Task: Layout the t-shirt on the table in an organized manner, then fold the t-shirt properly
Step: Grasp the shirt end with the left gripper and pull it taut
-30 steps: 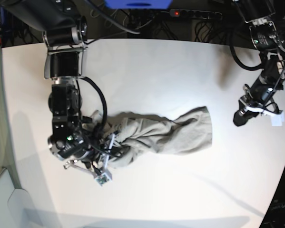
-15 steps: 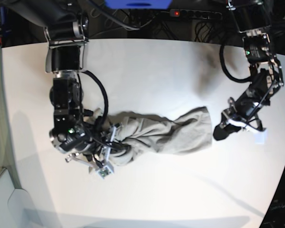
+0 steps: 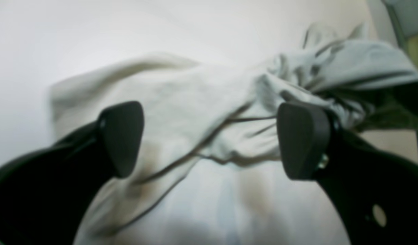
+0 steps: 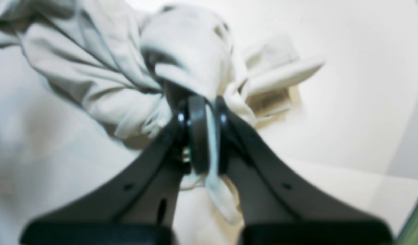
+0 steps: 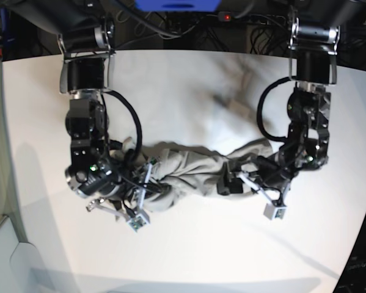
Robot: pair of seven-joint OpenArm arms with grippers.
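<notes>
One t-shirt (image 5: pixel 201 174) bunched in twisted roll mid-table (image 5: pixel 189 91). Right gripper (image 4: pixel 204 136) clamped on cloth at one end. Left gripper (image 3: pixel 209 143) jaws wide apart, straddling other end, holding nothing.

Judgement: left should pinch single edge layer, not whole wad, then both pull apart gently to untwist.

Count: one shirt, two grippers.

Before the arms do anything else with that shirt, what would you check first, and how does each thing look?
1. Right tool shut on the t-shirt: ok.
2. Left tool open, fingers apart over the cloth: ok.
3. Left tool holding cloth: not ok, nothing between its fingers.
4. Shirt spread flat on the table: not ok, bunched and twisted.
5. Sleeves and collar located: cannot tell.
</notes>
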